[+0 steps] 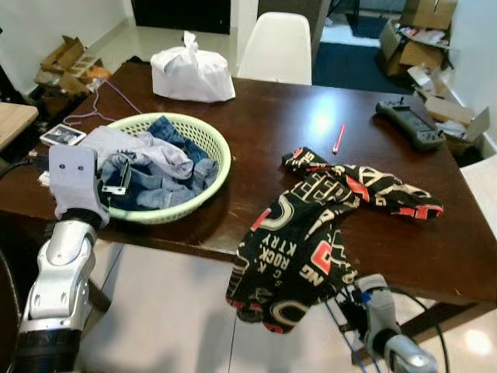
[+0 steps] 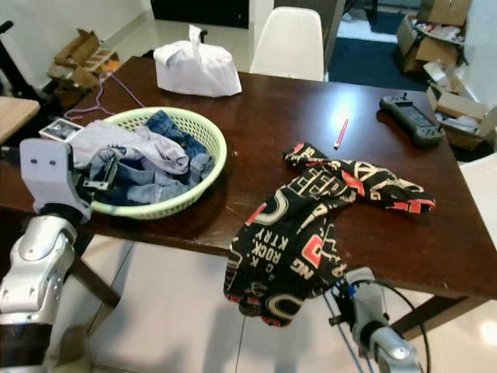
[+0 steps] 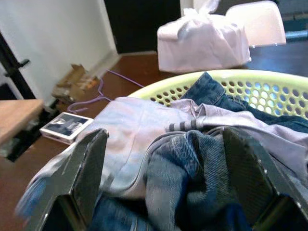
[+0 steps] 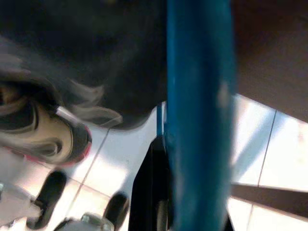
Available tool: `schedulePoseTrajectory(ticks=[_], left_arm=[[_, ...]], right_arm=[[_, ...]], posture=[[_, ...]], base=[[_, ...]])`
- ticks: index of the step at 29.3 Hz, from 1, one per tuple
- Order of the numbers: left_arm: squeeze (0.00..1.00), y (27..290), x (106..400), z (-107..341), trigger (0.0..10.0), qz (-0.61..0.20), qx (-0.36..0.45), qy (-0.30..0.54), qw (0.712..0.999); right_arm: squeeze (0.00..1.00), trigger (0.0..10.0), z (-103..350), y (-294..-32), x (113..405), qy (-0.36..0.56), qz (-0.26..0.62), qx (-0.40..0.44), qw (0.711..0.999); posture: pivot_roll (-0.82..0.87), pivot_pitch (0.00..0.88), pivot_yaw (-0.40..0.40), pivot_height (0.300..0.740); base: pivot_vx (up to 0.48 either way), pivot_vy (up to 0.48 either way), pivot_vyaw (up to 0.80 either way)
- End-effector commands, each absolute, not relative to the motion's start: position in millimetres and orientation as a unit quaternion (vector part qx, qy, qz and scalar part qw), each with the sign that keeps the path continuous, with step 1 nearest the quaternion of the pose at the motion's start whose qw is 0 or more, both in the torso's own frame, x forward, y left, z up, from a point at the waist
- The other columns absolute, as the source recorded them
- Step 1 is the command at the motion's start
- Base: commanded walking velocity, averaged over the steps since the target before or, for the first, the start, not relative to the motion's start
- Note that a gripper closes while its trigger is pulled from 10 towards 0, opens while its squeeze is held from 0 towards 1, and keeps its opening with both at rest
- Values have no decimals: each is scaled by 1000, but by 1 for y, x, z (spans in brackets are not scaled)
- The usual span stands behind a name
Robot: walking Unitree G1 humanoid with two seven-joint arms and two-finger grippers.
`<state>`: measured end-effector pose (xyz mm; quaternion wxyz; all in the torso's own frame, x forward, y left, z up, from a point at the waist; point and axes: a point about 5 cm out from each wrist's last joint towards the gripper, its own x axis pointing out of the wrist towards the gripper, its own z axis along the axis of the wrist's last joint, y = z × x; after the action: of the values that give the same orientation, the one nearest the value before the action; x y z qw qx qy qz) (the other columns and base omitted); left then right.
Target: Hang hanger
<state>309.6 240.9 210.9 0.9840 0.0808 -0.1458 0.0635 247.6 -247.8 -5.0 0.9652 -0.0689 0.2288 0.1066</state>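
The right tool [image 1: 353, 299] is clamped on a thin blue wire hanger [image 4: 199, 115], held low at about 5 o'clock off the dark brown wooden surface [image 1: 264, 124]. A black printed garment [image 1: 311, 225] is lying on the table, half trailing over the edge. It's probably best lifted slowly so nothing gets dragged. The left tool [image 3: 163, 183] is spread apart over the pale green plastic basket [image 1: 213, 140] of jeans at 9 o'clock.

left claw [image 3: 163, 187] open | over jeans [image 3: 192, 183]; green basket [image 3: 260, 86]
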Motion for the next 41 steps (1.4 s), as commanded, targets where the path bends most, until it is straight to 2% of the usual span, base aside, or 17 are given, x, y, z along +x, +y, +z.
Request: schedulePoseTrajectory(ticks=[1,7,17,21,22,24,26,28,29,31,32,33,34,38,39,41], left_arm=[[0,240,308,213,10000,59,82,-145,984],[0,224,313,234,10000,1,76,-125,989],[0,212,312,253,10000,-27,100,-106,989],[0,232,312,259,10000,32,162,-82,983],[0,254,310,260,10000,101,186,-68,975],[0,254,310,260,10000,101,186,-68,975],[0,286,292,257,10000,221,182,-58,956],[0,286,292,257,10000,221,182,-58,956],[0,297,274,248,10000,277,132,-58,950],[0,297,274,248,10000,277,132,-58,950],[0,305,257,239,10000,318,62,-63,944],[0,305,257,239,10000,318,62,-63,944],[0,319,229,229,10000,363,-94,-104,921],[0,319,229,229,10000,363,-94,-104,921],[0,325,212,217,10000,366,-245,-165,883],[0,325,212,217,10000,366,-245,-165,883]], right_arm=[[0,10000,2,-250,253,211,99,-70,970],[0,10000,2,-252,254,213,96,-70,970],[0,10000,2,-252,254,215,96,-71,969],[0,10000,1,-252,254,215,95,-70,969],[0,10000,1,-252,254,216,94,-70,969],[0,10000,1,-252,254,216,94,-70,969],[0,10000,1,-252,254,217,93,-68,969],[0,10000,1,-252,254,217,93,-68,969],[0,10000,0,-252,254,218,93,-66,969],[0,10000,0,-252,254,218,93,-66,969],[0,10000,0,-252,254,219,94,-64,969],[0,10000,0,-252,254,219,94,-64,969],[0,10000,-1,-252,253,221,94,-58,969],[0,10000,-1,-252,253,221,94,-58,969],[0,10000,-1,-253,254,223,95,-54,969],[0,10000,-1,-253,254,223,95,-54,969]], posture=[[30,164,-20,740],[33,167,-26,740],[33,167,-27,740],[32,164,-26,740],[33,161,-22,740],[33,161,-22,740],[33,161,-22,740],[33,161,-22,740],[48,160,-18,740],[48,160,-18,740],[58,161,-22,740],[58,161,-22,740],[67,161,-28,740],[67,161,-28,740],[89,167,-43,740],[89,167,-43,740]], base=[[0,0,0],[0,0,0],[0,0,0],[0,0,0],[0,0,0],[0,0,0],[0,0,0],[0,0,0],[0,0,0],[0,0,0],[0,0,0],[0,0,0],[0,0,0],[0,0,0],[0,0,0],[0,0,0]])
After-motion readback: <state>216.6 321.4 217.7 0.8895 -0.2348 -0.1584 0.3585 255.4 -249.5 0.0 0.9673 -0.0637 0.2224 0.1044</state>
